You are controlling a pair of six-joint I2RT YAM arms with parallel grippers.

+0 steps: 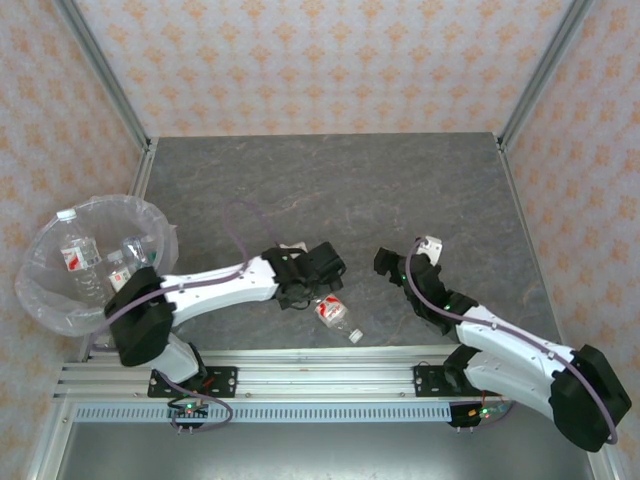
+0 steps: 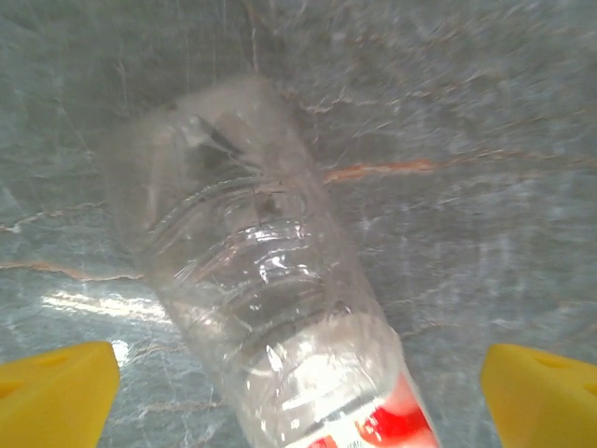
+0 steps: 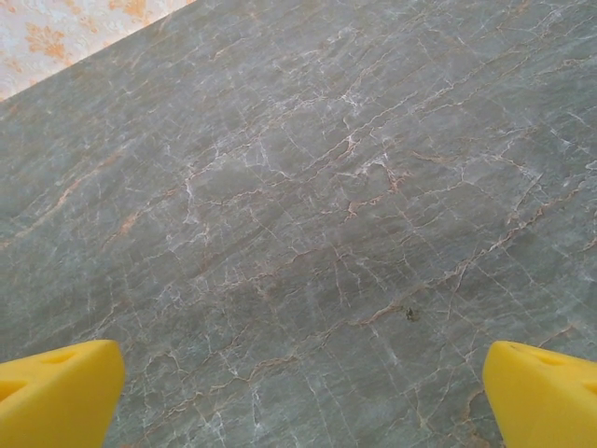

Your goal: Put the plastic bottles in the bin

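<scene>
lying on its side near the front edge of the table (image 1: 400, 190), one clear red-labelled bottle (image 1: 336, 314) is left out, while several others (image 1: 76, 254) already sit in the bin (image 1: 45, 300) at far left. the left gripper (image 1: 312, 276) hangs right over it, yellow fingers (image 2: 56, 397) spread wide to either side of the body, not touching. lower squarely and pinch across the ribbed middle rather than the slick label, gently, since thin plastic will probably buckle. the right gripper (image 3: 298, 401) hangs agape over bare table.
</scene>
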